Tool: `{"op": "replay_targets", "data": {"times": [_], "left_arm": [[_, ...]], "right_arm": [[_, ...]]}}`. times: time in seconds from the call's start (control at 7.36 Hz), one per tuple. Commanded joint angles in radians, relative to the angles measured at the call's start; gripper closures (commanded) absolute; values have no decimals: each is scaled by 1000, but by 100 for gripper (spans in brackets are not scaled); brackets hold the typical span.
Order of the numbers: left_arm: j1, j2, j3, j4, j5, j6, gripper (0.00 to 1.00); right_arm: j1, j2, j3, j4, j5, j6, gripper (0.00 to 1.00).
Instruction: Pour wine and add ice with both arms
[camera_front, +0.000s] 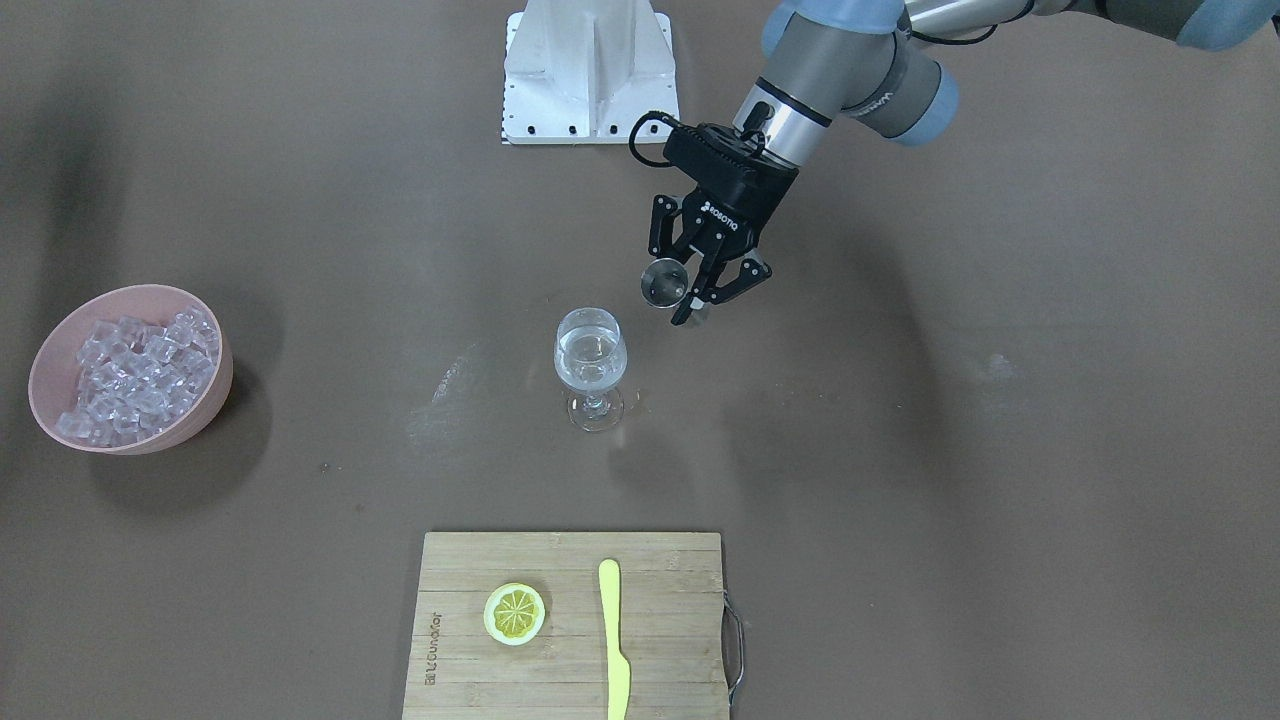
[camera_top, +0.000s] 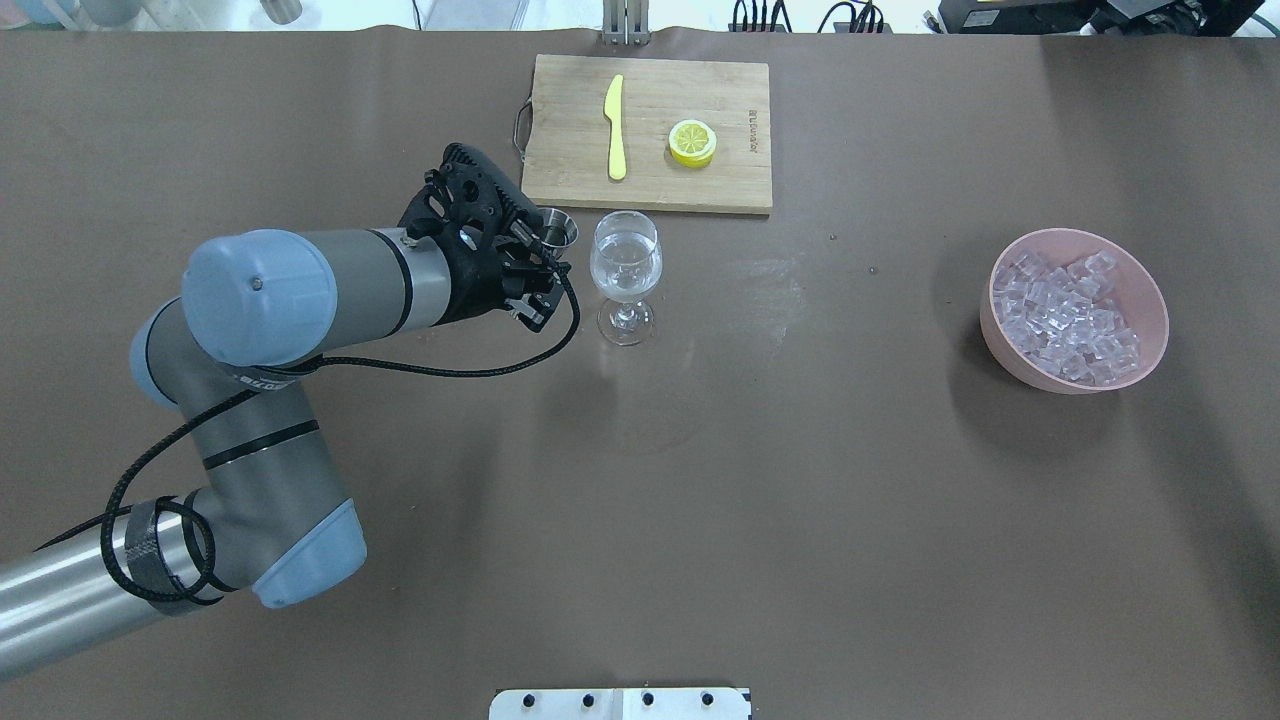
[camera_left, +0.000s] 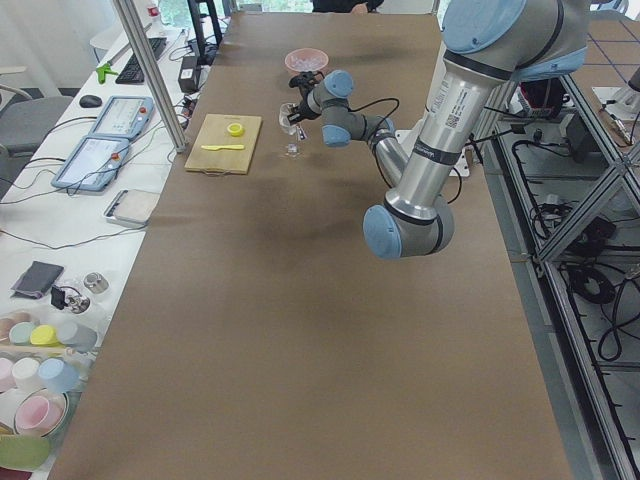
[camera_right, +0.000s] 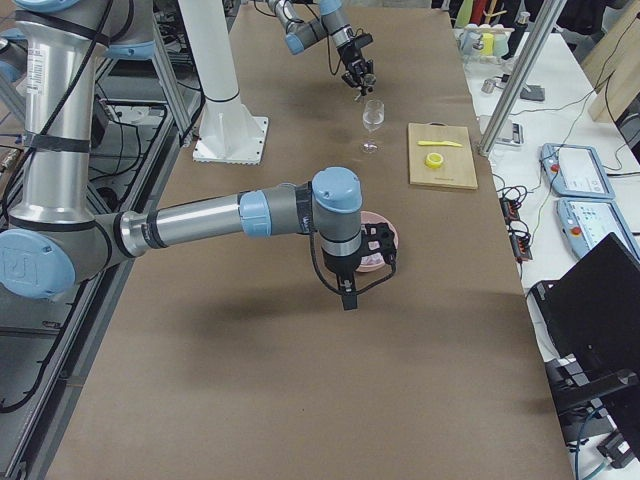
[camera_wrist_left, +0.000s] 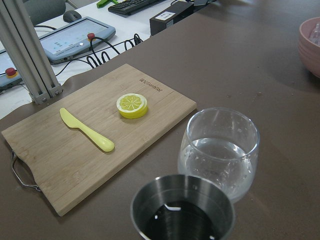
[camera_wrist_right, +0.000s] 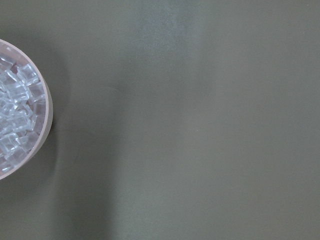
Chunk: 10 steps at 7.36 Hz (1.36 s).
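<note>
- Clamped between the fingers of the left gripper (camera_front: 678, 290): a small metal cup (camera_front: 664, 283), mouth up, held off the table (camera_front: 950, 450).
- Just beside the cup, toward the robot's right: a stemmed glass (camera_front: 590, 360), upright on the table, with no contact to cup or fingers seen in the front view.
- In the glass: the wine (camera_wrist_left: 217, 160), clear, filling roughly the lower half of the bowl of the glass, with small bubbles on the wall.
- Inside the cup, in the left wrist view: dark, with a few glints. Cannot tell whether any liquid is there.
- Well off to the robot's right: a pink bowl (camera_front: 215, 395), heaped with the ice (camera_front: 135, 375).
- Near that bowl, in the right side view only: the right gripper (camera_right: 378, 250). Its fingers are apart.
- At the left edge of the right wrist view: part of the bowl's rim and some ice.
- On the far side of the glass from the robot: a wooden board (camera_front: 660, 640), with a lemon slice (camera_front: 514, 613) and a yellow knife (camera_front: 612, 640) lying on it, apart.
- At the robot's edge of the table: a white pedestal (camera_front: 590, 70).
</note>
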Motion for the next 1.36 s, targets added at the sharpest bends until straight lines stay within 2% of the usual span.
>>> {"op": "replay_targets", "data": {"times": [0.0,1.22], "left_arm": [[2,-32,0,74,1,27,100],[2,-146,-8,380,2,156,100]], "right_arm": [[3,-2,-1,0,2,0,0],[5,-2,-5,0,1,0,0]]}}
